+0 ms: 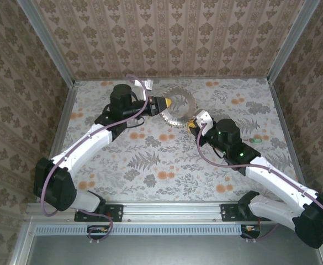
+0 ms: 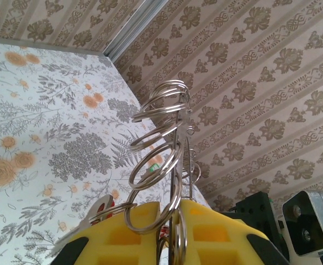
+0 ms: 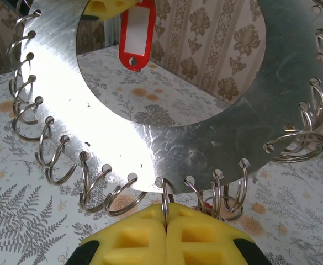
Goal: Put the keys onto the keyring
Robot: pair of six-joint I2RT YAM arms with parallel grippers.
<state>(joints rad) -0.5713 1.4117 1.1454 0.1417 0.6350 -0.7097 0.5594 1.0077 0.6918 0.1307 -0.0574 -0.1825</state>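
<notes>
The flowered table point(image 1: 167, 165) lay under both arms, and the keyring point(image 3: 167, 138), a flat silvery hoop with wire loops point(image 3: 51, 160) hooked through holes round its outer edge, was held up off it between them. The left pincer point(image 2: 172, 218) had its yellow pads pressed nearly together on the hoop's edge, which ran away from it edge-on, so its loops stacked up ahead of the fingertips. The right pincer point(image 3: 165, 215) was pressed fully together on one loop at the rim nearest to it, with the broad face of the hoop rising straight in front. The coming move, as I judged it, turned on the red tag point(image 3: 136, 36): it hung across the hoop's hole from the right pincer, up and a little to its left, just below a yellow pad of the left pincer, with its long axis pointing down and its eyelet at the low end. The left arm was much the nearer to it. A small green piece point(image 1: 253, 140), likely another key, lay flat on the table off to the outer side of the right pincer and well apart from it, with the right arm nearer. I could not tell whether the red tag was pinched by the left pincer, hooked on a loop or only hanging behind the hoop, since its top was cut off. From the left wrist just a red sliver showed beside a pad. No metal key blade could be made out, and the green piece was too small to read.
</notes>
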